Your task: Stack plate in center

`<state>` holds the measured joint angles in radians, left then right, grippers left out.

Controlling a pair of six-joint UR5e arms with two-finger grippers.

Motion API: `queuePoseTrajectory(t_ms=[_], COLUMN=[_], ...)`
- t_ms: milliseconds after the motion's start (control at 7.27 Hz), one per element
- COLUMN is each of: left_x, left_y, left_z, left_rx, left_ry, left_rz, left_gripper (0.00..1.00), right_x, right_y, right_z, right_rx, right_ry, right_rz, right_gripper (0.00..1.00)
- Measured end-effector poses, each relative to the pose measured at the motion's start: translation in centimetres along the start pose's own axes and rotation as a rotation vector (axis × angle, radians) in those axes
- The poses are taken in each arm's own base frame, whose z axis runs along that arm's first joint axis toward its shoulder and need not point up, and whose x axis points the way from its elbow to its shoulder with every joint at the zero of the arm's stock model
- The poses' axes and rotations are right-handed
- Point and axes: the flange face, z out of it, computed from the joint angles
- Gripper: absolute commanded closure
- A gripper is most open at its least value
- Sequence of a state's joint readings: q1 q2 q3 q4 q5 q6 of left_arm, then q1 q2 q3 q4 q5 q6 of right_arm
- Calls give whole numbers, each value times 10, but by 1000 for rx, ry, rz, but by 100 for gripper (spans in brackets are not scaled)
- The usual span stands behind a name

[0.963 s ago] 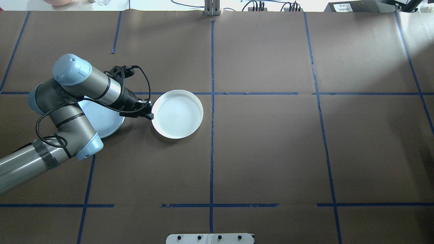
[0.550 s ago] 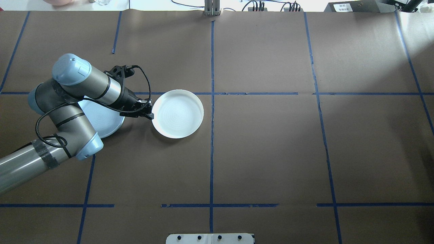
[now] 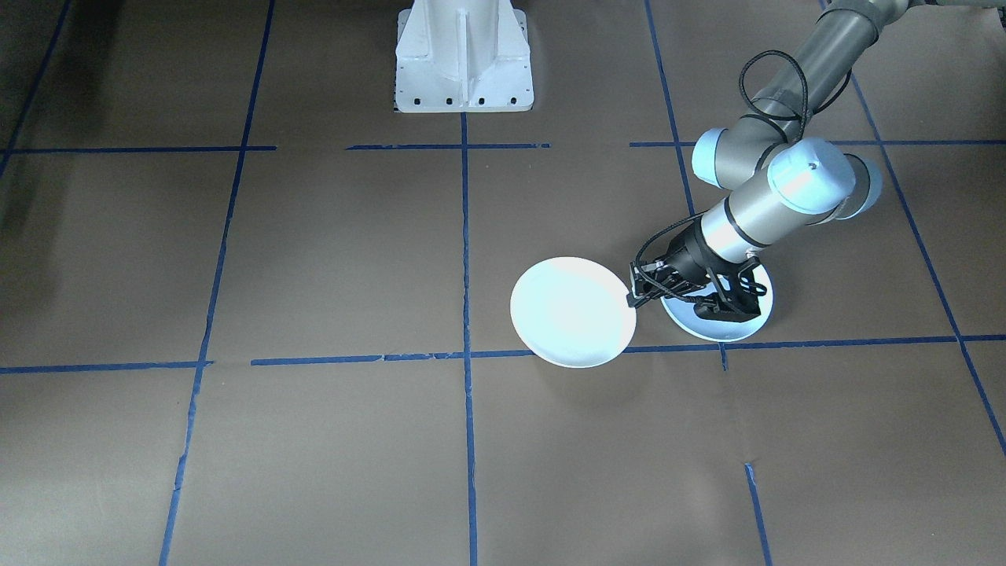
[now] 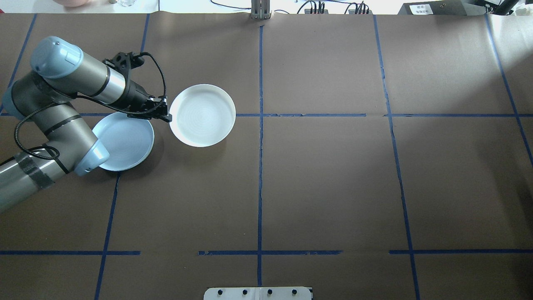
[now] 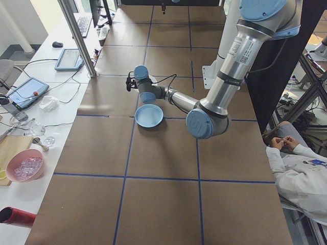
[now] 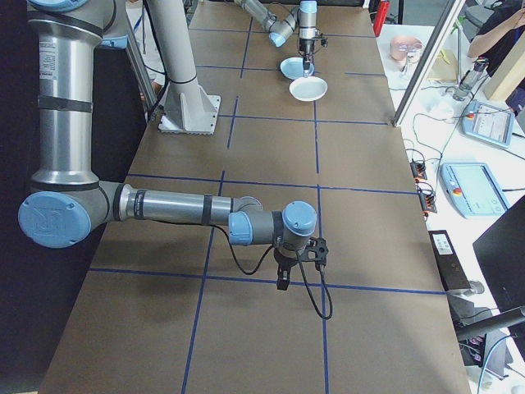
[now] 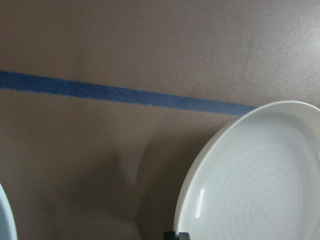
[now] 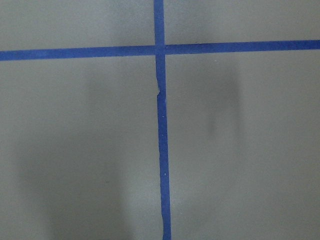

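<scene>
Over brown paper [image 4: 325, 175] gridded with blue tape [image 4: 260, 187], benches flank the table.

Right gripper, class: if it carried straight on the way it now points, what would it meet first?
The right gripper points straight down, so it would probably first meet the brown-covered table, close to the blue tape cross.

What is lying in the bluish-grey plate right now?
Nothing shows in the bluish-grey plate: its visible interior is bare. The left arm covers its upper and left edges, so those strips are unseen.
</scene>
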<state>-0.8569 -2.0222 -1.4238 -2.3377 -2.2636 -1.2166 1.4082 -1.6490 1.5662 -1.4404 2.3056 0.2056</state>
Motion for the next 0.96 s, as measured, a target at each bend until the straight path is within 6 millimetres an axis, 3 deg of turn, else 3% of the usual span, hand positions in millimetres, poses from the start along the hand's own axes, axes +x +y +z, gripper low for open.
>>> queuePoseTrajectory(t_ms=[275, 550, 688, 962], left_x=[-51, -109, -135, -164], left_y=[-13, -10, -5, 6], left_z=[-41, -73, -83, -89], left_rx=[-8, -41, -62, -97], left_ry=[-56, -104, -115, -116], left_rz=[62, 120, 139, 150], left_gripper=[100, 100, 100, 100], right_x=[0, 0, 0, 0], right_y=[0, 0, 0, 0], right_z=[0, 0, 0, 0], right_rx=[0, 0, 0, 0], right_ry=[0, 0, 0, 0], right_rz=[0, 0, 0, 0], right_gripper=[0, 0, 0, 0])
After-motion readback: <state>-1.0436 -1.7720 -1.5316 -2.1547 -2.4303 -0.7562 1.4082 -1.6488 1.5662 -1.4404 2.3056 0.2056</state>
